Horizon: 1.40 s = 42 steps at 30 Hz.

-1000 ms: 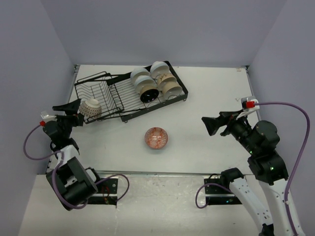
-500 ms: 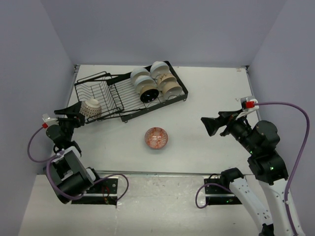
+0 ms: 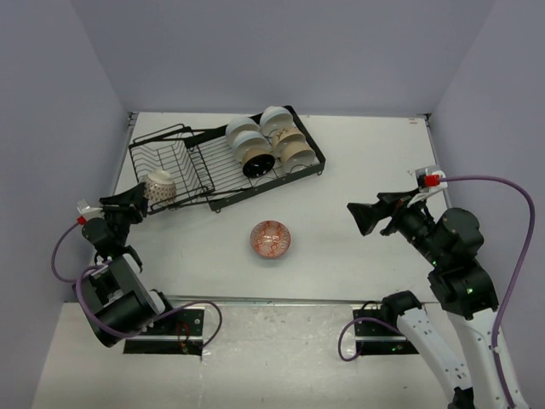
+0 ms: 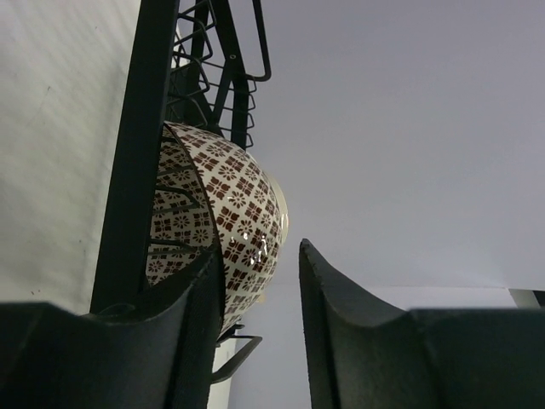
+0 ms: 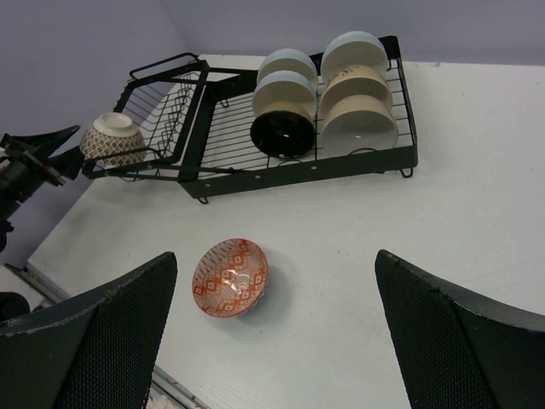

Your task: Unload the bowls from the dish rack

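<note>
The black wire dish rack (image 3: 264, 185) (image 5: 306, 173) lies at the back of the table. Its right section holds several bowls (image 3: 266, 141) (image 5: 324, 98) on edge, white, tan and one dark inside. A brown-and-white patterned bowl (image 3: 158, 186) (image 4: 230, 221) (image 5: 115, 139) rests mouth down on the basket end. My left gripper (image 3: 129, 203) (image 4: 260, 264) sits just left of that bowl, jaws narrowed, with the bowl's wall between them. One finger (image 4: 200, 315) lies beside the bowl's wall. A red-patterned bowl (image 3: 271, 239) (image 5: 230, 277) stands on the table. My right gripper (image 3: 368, 218) (image 5: 272, 341) hovers wide open to the right of it.
The white table (image 3: 358, 170) ends at a metal strip along the near edge (image 3: 272, 300). Purple walls close in on the left, back and right. A black rack bar (image 4: 128, 170) runs up the left wrist view next to the bowl.
My left gripper has stayed beside the patterned bowl, and its jaws have narrowed. The bowl stays on the rack. The right arm has not moved.
</note>
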### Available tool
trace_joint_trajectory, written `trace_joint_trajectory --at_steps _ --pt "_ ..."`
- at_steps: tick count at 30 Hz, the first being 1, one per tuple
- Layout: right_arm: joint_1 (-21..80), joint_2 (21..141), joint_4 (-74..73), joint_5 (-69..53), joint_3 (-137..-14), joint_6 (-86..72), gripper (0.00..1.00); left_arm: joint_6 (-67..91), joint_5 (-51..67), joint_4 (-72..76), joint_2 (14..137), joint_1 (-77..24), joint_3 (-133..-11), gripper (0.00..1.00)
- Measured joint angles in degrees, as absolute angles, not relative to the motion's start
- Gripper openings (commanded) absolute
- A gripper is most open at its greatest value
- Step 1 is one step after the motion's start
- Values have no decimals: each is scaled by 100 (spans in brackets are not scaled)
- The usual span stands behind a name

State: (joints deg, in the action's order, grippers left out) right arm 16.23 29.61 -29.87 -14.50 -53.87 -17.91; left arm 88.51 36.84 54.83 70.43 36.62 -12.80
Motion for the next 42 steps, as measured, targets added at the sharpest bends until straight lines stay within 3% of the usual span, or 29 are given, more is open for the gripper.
trace_joint_trajectory --at_steps 24,30,42 --pt "1623 2963 -2952 -1450 -5387 -1793 99 8897 3691 5494 7234 3509 -1577 5" --pt "1623 2961 -2952 -1450 -5387 -1793 99 8879 3710 5262 7297 3400 -1804 0" --pt "1623 2961 -2952 -1450 -5384 -1793 99 8731 3675 5028 7778 3026 -2652 0"
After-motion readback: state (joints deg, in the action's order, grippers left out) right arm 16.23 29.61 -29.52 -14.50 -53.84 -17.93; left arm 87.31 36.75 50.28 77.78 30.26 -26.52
